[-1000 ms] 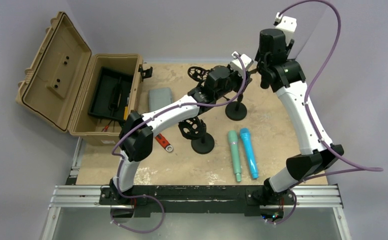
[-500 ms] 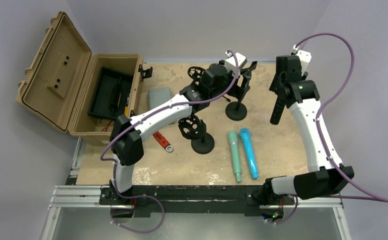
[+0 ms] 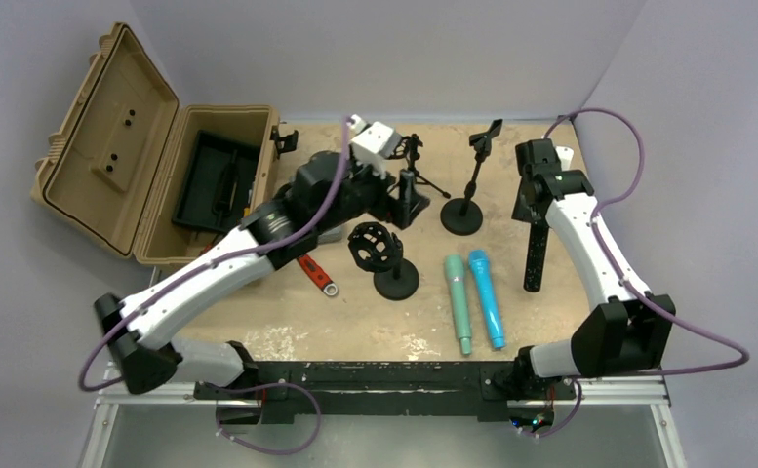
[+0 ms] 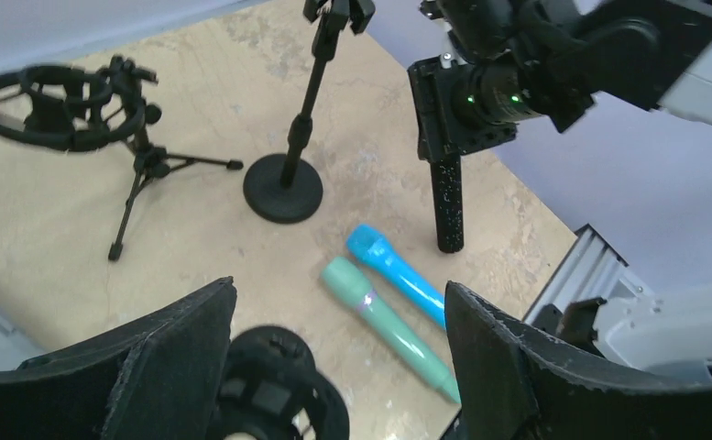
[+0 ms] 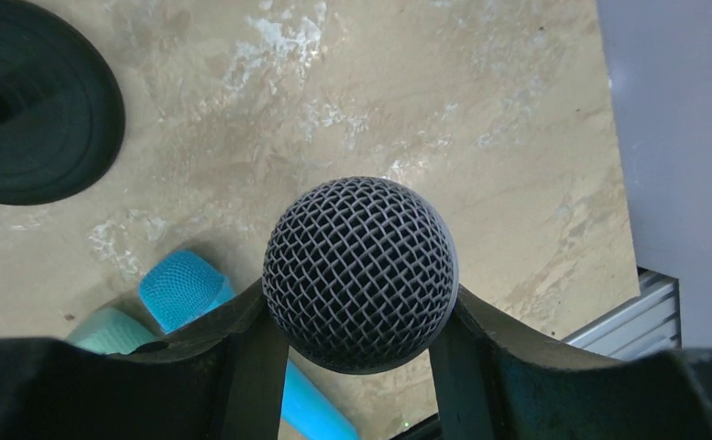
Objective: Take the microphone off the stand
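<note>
My right gripper is shut on the black microphone, which hangs upright with its mesh head at the top, close over the table at the right. The head fills the space between the right gripper's fingers. The round-base stand is left of it, and its clip holds nothing. My left gripper hovers open over the middle of the table, nothing between its fingers. The left wrist view shows the stand and the held microphone.
A green microphone and a blue one lie side by side at the near centre. A shock-mount stand sits under the left gripper, a tripod mount behind it. An open tan case is at the left, with a red wrench nearby.
The left gripper opened, let go of the stand and pulled back to the left. The right arm carried the black microphone away from the stand, down and toward the near side.
</note>
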### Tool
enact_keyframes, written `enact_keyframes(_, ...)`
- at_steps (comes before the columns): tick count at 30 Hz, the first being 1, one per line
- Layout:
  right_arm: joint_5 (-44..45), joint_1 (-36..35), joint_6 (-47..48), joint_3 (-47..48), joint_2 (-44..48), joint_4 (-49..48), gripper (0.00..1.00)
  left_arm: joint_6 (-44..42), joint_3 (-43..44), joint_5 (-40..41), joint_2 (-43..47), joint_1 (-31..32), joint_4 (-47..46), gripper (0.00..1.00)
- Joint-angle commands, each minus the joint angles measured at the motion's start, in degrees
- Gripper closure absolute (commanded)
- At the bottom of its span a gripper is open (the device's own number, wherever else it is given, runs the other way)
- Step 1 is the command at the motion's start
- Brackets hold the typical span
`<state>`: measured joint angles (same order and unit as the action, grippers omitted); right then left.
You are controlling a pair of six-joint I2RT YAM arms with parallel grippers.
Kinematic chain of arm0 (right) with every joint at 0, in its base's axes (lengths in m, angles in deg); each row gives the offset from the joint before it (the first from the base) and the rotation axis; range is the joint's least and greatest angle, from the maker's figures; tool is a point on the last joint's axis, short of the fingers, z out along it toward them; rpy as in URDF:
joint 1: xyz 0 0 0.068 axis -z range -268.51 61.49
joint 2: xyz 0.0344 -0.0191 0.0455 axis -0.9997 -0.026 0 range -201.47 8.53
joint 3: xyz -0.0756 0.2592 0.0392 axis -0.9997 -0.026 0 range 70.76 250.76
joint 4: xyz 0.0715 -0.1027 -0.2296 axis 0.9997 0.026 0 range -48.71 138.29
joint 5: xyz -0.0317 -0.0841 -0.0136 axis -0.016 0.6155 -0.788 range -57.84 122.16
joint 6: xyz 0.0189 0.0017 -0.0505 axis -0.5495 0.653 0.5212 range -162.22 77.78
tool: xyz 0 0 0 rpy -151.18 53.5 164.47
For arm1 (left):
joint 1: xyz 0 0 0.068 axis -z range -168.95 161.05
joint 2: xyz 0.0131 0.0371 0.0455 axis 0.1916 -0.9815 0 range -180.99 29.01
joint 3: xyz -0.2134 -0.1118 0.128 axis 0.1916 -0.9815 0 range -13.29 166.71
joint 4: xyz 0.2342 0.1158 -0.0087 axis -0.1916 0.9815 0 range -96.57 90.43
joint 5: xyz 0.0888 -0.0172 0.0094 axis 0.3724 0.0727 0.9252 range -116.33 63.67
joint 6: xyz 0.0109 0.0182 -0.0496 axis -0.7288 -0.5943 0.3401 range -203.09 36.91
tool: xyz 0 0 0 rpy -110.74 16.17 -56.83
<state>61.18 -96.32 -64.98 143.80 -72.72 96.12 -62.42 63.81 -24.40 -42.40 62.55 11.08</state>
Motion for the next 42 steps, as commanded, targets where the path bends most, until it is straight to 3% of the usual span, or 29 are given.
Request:
enact_keyframes(1,-2.86,0.21,-2.91,-3.66,-3.21,-0.67,1.0,5.69,-5.24,3.1,7.81,-0.25,5.69,0.19)
enact_keyframes(8,-11.64,0.12,-3.02,-10.17,-5.39,-4.42,1.0,7.9,-3.76,4.23,12.26,-0.21,7.57,0.18)
enact_keyframes(14,-10.62,0.15,-3.84,-14.43,-5.36,-8.91,1.0,7.94,-0.54,4.28,12.05,-0.23,6.48,0.18)
enact_keyframes(21,-9.02,0.2,-5.25,-9.79,-5.18,-7.1,1.0,5.95,1.97,3.54,10.61,-0.21,8.0,0.18)
enact_keyframes(22,-8.04,0.54,-5.91,-8.76,-5.19,-6.51,0.97,5.78,2.0,3.52,10.51,-0.23,7.9,0.18)
enact_keyframes(27,-6.26,6.22,-9.27,-8.36,-4.08,-6.44,0.51,4.72,2.47,3.14,9.82,-0.39,7.78,0.18)
enact_keyframes(32,-5.92,7.64,-8.11,-7.16,0.56,-9.8,0.23,4.02,2.87,2.79,9.89,-1.32,8.89,0.18)
enact_keyframes(42,-22.3,7.64,-1.6,4.86,5.89,-17.58,0.22,4.33,4.42,0.38,8.69,-3.44,9.91,0.18)
